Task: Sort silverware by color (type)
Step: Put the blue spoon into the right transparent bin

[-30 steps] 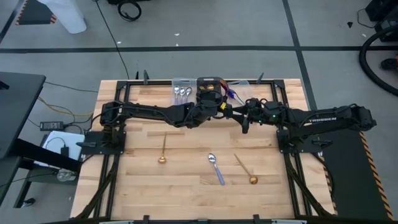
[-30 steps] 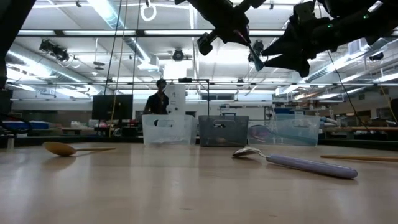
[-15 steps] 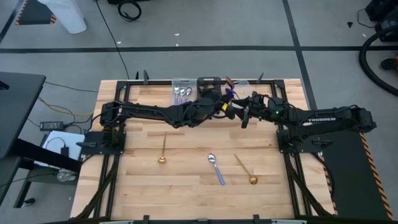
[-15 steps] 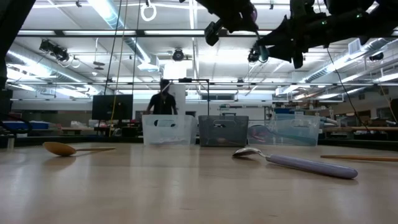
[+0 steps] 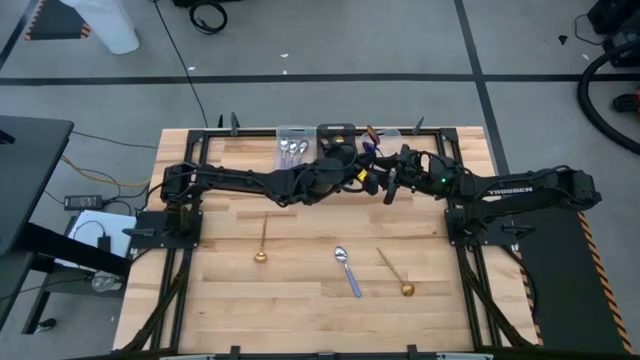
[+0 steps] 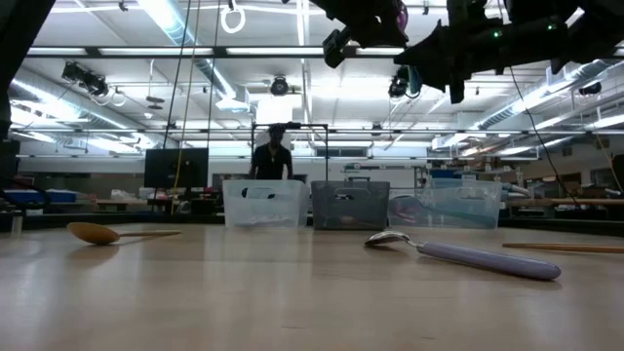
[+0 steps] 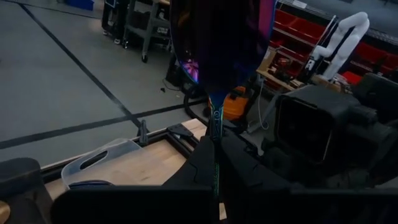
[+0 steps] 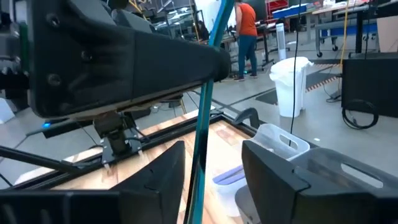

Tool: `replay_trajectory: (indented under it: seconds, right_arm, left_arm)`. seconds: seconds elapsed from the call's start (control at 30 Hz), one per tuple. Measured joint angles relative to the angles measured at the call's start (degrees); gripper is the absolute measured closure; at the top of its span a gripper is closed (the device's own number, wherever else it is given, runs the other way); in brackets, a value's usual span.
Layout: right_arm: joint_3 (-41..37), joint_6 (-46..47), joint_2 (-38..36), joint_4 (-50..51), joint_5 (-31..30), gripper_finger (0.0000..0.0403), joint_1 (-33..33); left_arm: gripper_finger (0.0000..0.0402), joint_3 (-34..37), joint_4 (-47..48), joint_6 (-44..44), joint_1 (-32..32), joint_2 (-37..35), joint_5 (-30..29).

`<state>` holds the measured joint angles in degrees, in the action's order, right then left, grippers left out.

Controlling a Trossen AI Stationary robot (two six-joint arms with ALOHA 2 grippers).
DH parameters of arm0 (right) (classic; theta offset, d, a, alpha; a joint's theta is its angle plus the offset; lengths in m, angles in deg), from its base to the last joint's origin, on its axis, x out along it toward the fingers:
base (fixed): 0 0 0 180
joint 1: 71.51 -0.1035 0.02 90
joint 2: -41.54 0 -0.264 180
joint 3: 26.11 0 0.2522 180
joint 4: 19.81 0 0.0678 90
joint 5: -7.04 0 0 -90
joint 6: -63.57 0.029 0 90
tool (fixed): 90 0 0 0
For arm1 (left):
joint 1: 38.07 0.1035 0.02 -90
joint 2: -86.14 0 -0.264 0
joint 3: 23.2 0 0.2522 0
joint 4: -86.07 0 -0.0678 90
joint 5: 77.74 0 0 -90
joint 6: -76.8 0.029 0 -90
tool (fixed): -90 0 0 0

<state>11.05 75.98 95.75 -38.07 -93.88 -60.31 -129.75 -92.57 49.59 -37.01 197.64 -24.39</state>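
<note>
My left gripper [image 7: 214,148] hangs over the table's far middle [image 5: 360,172], shut on a rainbow spoon whose blue-purple bowl [image 7: 217,43] points away from it. My right gripper [image 8: 211,163] faces it from the right [image 5: 389,184] and is open. The spoon's teal handle [image 8: 200,143] runs between the right fingers without clearly touching either. Both grippers are high above the table in the low view, with the spoon's bowl [image 6: 398,15] between them. Two gold spoons [image 5: 262,242] [image 5: 394,273] and a lavender-handled spoon [image 5: 347,271] lie flat on the table. My left gripper pinches the rainbow spoon's handle [image 7: 214,127] between its two fingers, and the bowl sticks out beyond the fingertips. The spoon is lifted clear of the table. The handle's far end reaches down between my right gripper's open fingers.
Three small bins stand in a row at the far edge. A clear one holds silver spoons [image 5: 292,148]. A dark one [image 5: 335,131] is in the middle, and another clear one [image 5: 388,137] is partly under the arms. A person stands in the room beyond. Bare wood lies in front.
Both grippers have risen. My right gripper has moved toward the far edge and closer to my left gripper, so the held spoon's handle now runs between its open fingers. The spoons on the table have stayed put.
</note>
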Motion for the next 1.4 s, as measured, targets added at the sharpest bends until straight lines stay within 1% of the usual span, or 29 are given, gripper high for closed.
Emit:
replay_trajectory:
  seconds: [0.17,0.3,0.43,0.47,0.63,0.77,0.87,1.0,1.07,1.17,1.4]
  right_arm:
    - [0.00,0.89,-0.18,-1.48,-0.20,0.0281,0.07]
    - [0.00,0.91,-0.18,-1.33,-0.68,0.0331,0.20]
    - [0.00,1.95,-0.18,-1.07,-0.82,0.0384,0.64]
    - [0.00,2.43,-0.18,-0.83,-0.72,0.0390,0.78]
    - [0.00,5.82,-0.18,2.33,-1.26,0.0386,2.20]
    - [0.00,9.68,-0.60,9.77,-1.23,0.0389,4.73]
    - [0.02,11.71,-1.53,17.17,-0.55,0.0389,7.08]
    - [3.13,10.70,-2.32,29.75,-0.16,0.0389,9.86]
    - [5.12,9.51,-2.00,34.96,0.04,0.0389,11.49]
    - [6.83,7.99,-1.16,39.35,0.60,0.0389,14.23]
    - [8.49,6.64,1.87,43.39,5.52,0.0389,21.33]
  left_arm:
    - [0.0389,0.00,0.85,0.00,-0.02,0.00,-0.14]
    - [0.0388,0.00,1.65,-0.30,0.11,0.00,-0.19]
    - [0.0371,0.00,2.39,-0.76,0.22,0.00,-0.17]
    - [0.0366,0.00,2.64,-0.76,0.22,0.00,-0.17]
    - [0.0329,0.04,4.97,-0.63,0.19,0.00,1.09]
    - [0.0293,0.04,8.34,-0.66,0.11,0.00,1.25]
    - [0.0276,0.06,10.81,-1.50,0.22,-0.09,1.33]
    - [0.0275,0.07,17.10,-9.86,1.01,-0.79,2.09]
    - [0.0278,0.11,20.08,-11.88,1.77,-1.16,6.00]
    - [0.0282,0.29,21.42,-12.03,2.81,-1.38,11.21]
    - [0.0283,0.57,22.29,-8.37,3.75,-1.38,15.63]
